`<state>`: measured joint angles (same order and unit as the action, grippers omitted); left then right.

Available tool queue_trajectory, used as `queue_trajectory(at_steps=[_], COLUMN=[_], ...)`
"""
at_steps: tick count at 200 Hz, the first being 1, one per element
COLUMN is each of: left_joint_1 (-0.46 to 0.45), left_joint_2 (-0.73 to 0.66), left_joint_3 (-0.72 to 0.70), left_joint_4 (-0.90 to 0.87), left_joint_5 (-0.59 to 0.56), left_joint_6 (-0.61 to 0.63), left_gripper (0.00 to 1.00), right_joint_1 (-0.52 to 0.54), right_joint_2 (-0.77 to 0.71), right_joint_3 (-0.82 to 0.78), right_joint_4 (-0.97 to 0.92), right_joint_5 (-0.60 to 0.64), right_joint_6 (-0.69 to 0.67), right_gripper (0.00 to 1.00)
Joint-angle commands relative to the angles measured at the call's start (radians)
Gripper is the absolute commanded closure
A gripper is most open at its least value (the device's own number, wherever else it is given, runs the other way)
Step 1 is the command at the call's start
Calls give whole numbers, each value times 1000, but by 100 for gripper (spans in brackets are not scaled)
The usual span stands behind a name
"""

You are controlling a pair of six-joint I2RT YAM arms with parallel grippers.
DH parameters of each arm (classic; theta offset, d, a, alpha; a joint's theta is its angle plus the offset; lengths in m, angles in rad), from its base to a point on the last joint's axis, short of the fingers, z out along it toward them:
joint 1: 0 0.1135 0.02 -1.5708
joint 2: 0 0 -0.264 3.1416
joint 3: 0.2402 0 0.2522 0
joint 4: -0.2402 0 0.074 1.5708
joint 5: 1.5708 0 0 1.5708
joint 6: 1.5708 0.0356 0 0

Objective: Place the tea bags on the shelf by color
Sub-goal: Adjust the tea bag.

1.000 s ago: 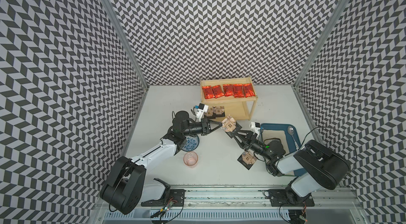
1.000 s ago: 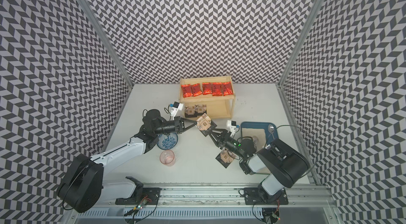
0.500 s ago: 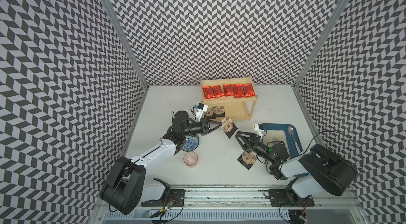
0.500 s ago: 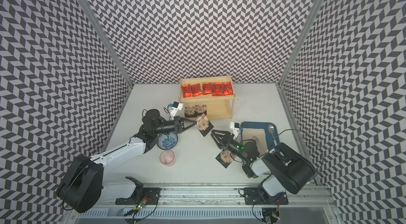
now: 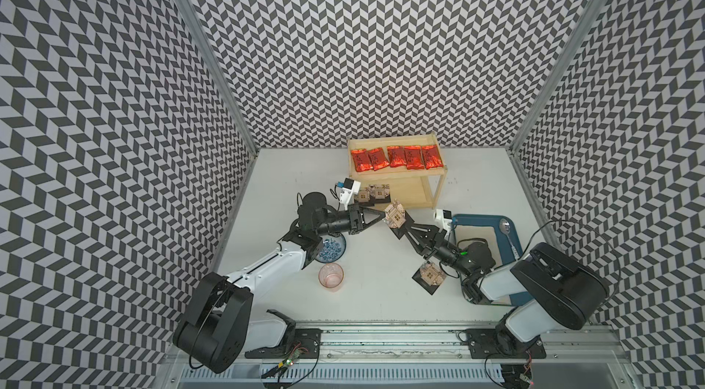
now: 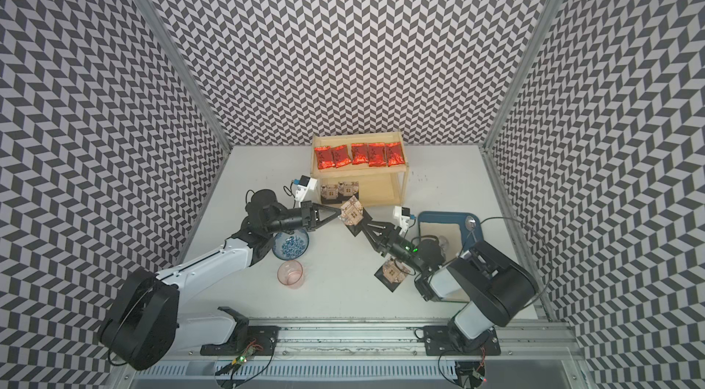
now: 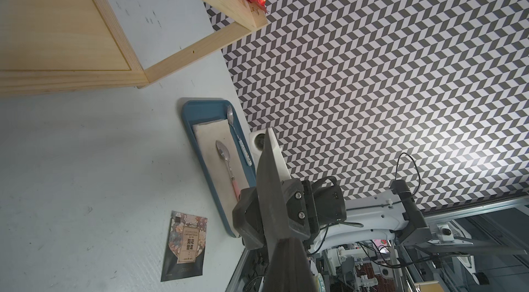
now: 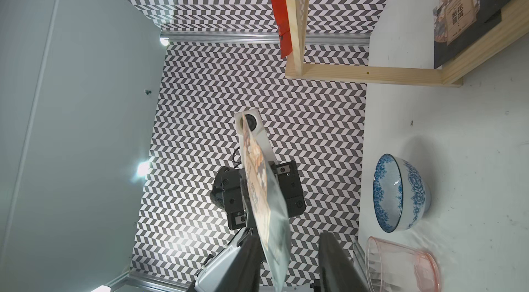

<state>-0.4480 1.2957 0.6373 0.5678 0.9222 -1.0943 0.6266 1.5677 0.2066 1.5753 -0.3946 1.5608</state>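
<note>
The left gripper (image 5: pixel 381 217) has its jaws together on one corner of the held black tea bag (image 5: pixel 395 215), which hangs above the bench (image 5: pixel 381 303) just in front of the shelf (image 5: pixel 416 194). The right gripper (image 5: pixel 407 229) straddles the packet's other end with jaws apart; the right wrist view shows a gap between the packet and one finger (image 8: pixel 335 259). In the left wrist view the packet is edge-on and hides the left fingertips.

The shelf stands at the bench's back edge. Five red tea bags (image 5: pixel 396 156) lie on its upper board. Two shelved black tea bags (image 5: pixel 375 192) sit at the lower board's left end, partly behind the left wrist camera. A loose black tea bag (image 5: pixel 430 277) lies toward the front right. The right arm covers much of the blue tray (image 5: pixel 480 218) by the right edge, and the left arm overlaps the bowl (image 5: pixel 332 250). Chevron-patterned walls enclose the pale bench.
</note>
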Motion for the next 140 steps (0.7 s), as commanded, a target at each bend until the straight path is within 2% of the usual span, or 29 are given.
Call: queue_trajectory(at_steps=[1,57,89,114,123,140], left_joint_1=[8,7,8,7,8,15], left_joint_2=[-20,-19,-22,-20,-20,-32], left_joint_3=[-11,-19,-22,10,24,43], left_joint_4=[30,34,19,-58,-101,-197], left_joint_5=[15,13,5,-6,-16,-45], left_joint_6=[3,5,18,71,100,163], left_gripper=[100,100,100,100,87,45], right_joint_1=[8,8,7,7,6,6], right_joint_2=[-12,-29,-49,-86,-105,-145], right_joint_3=[-4,-7,-20,-29,-29,-23], right_joint_4=[265,257,250,183,137,34], right_joint_5=[11,14,25,36,41,60], right_joint_6=[-11,-19,-23,-43,-55,-88], right_gripper=[74,100,100,100,100,100])
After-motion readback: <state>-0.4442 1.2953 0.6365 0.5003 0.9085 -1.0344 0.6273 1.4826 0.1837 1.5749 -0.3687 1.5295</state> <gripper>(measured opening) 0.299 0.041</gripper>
